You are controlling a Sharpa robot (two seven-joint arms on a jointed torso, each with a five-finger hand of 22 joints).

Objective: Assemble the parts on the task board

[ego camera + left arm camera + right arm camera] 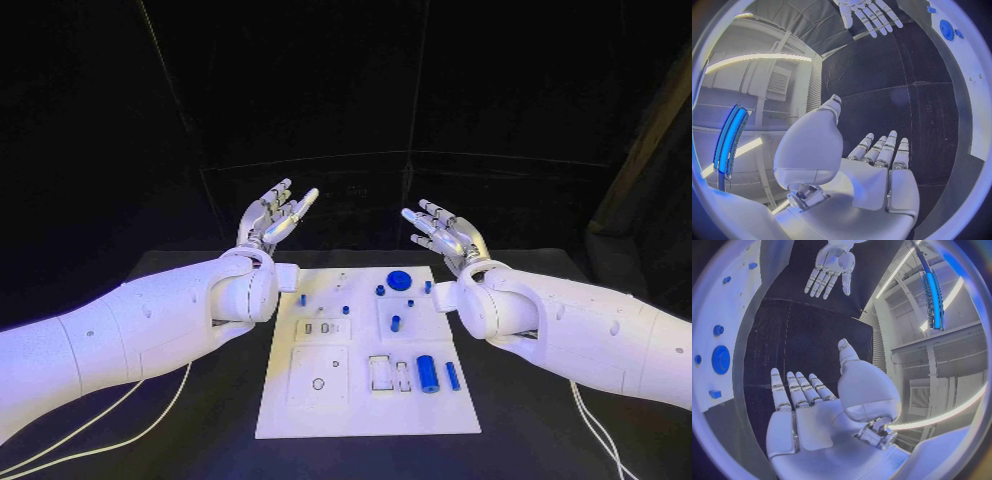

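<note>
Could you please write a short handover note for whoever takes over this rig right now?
Left hand: open, holds nothing, raised beyond the far edge of the task board.
Right hand: open, holds nothing, raised beyond the board's far edge.
Parts: round blue disc near the far edge; blue cylinder and thin blue bar lie on the near right of the board.
Done: no part is in hand.
Left: pick up the loose parts and assemble them.

Dim scene against black backdrop, bright light on the board (368, 350); strong fisheye bending in both wrist views.
</note>
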